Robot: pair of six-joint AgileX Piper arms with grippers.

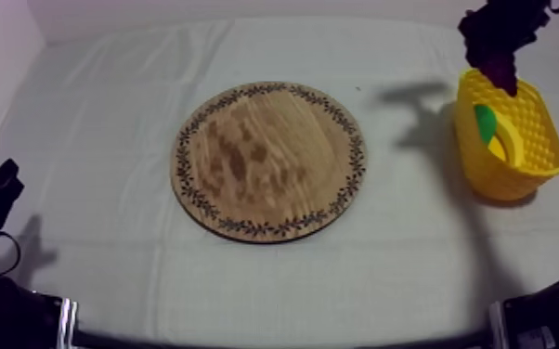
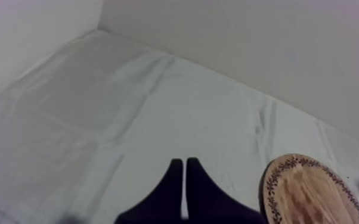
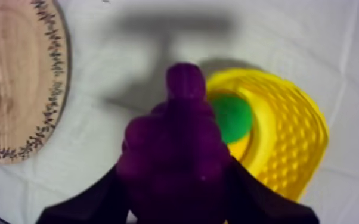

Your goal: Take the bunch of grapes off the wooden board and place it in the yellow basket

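- The right gripper [image 1: 497, 42] is clenched round the grapes [image 1: 503, 74], hanging just over the basket [image 1: 536, 125] rim.
- The basket sits at 3 o'clock from the board [image 1: 269, 160], with something green inside, perhaps a pear [image 1: 484, 121].
- The left gripper [image 2: 185, 179] is at 8 o'clock, its 2 fingers pressed together on nothing.

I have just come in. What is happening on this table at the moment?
The right tool is shut on the bunch of grapes and holds it over the yellow basket, not yet released. A green fruit and a yellow one already lie in the basket. The wooden board in the middle of the table is bare. The left tool rests shut at its own side.
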